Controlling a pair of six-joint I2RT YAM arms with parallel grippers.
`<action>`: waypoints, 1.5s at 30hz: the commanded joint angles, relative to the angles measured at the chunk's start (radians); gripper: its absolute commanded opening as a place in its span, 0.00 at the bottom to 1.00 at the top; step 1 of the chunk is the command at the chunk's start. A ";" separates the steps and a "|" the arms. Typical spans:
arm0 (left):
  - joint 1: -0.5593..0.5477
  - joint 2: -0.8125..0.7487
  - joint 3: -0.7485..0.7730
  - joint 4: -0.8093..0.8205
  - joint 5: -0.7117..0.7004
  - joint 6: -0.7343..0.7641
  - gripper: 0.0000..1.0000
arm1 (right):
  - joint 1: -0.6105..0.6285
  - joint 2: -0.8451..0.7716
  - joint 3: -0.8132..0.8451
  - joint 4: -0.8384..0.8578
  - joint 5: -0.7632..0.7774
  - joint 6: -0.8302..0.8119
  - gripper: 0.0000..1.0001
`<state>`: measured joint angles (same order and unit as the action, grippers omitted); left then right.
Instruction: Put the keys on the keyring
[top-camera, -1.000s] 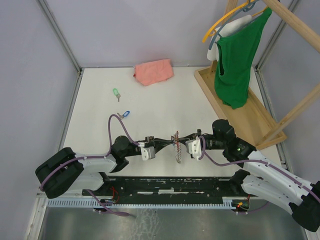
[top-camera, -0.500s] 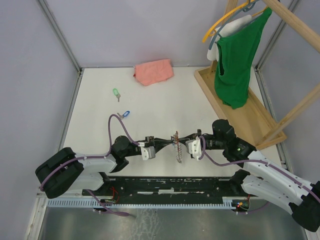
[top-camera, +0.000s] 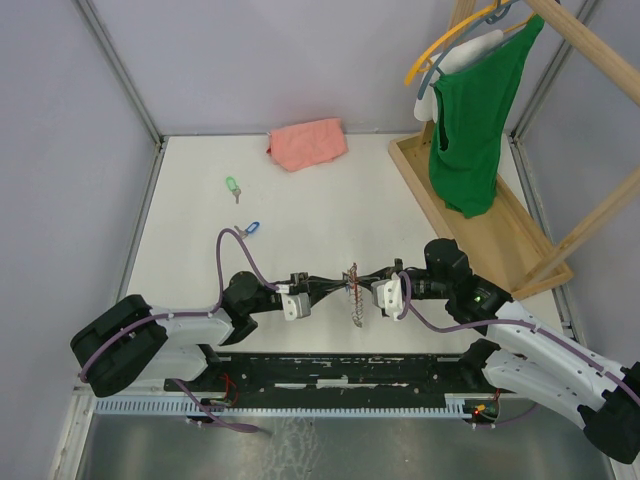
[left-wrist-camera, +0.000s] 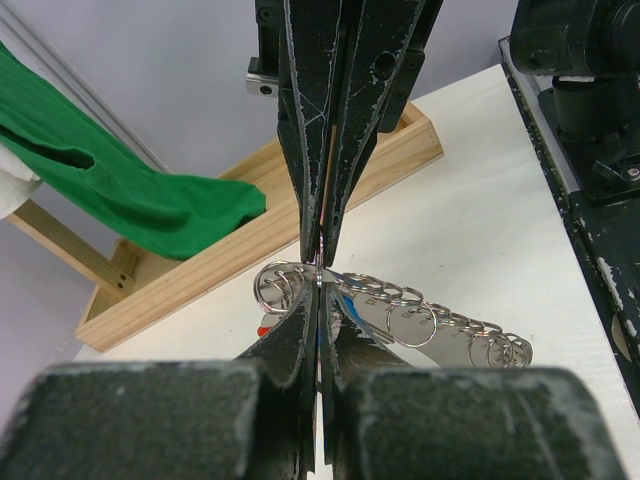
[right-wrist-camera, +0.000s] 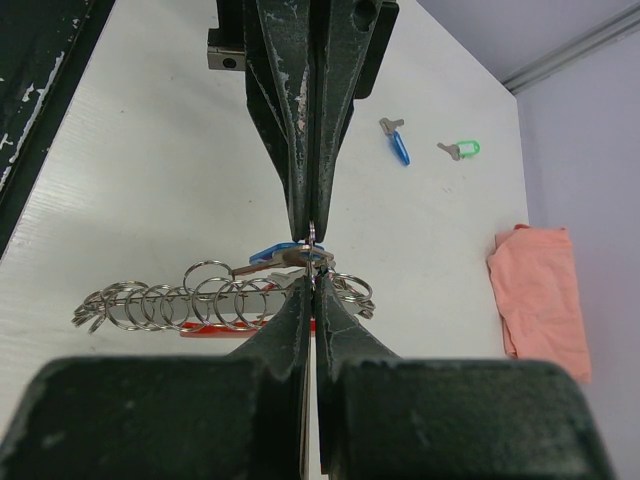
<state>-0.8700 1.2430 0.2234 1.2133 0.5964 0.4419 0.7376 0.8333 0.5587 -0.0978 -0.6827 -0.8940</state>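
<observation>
Both grippers meet tip to tip at the near middle of the table. My left gripper and my right gripper are each shut on the same thin keyring, which I see edge-on between them. A chain of silver rings with a red tag hangs from it in the air above the table. A blue-headed key sits right at the held ring; whether it is threaded on I cannot tell. Two loose keys lie far left: a blue one and a green one.
A pink cloth lies at the back of the table. A wooden rack with a green shirt on a hanger stands along the right side. Grey walls enclose the table.
</observation>
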 joint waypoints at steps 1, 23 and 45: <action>0.005 -0.001 0.027 0.046 0.025 0.028 0.03 | -0.003 -0.002 0.058 0.042 -0.038 0.003 0.01; 0.006 0.019 0.042 0.049 0.082 0.015 0.03 | -0.004 0.007 0.069 0.049 -0.073 0.022 0.01; 0.004 0.048 0.047 0.099 0.087 -0.017 0.03 | -0.003 0.013 0.066 0.081 -0.104 0.038 0.01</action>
<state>-0.8635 1.2774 0.2279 1.2381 0.6571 0.4404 0.7284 0.8463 0.5682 -0.1234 -0.7113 -0.8734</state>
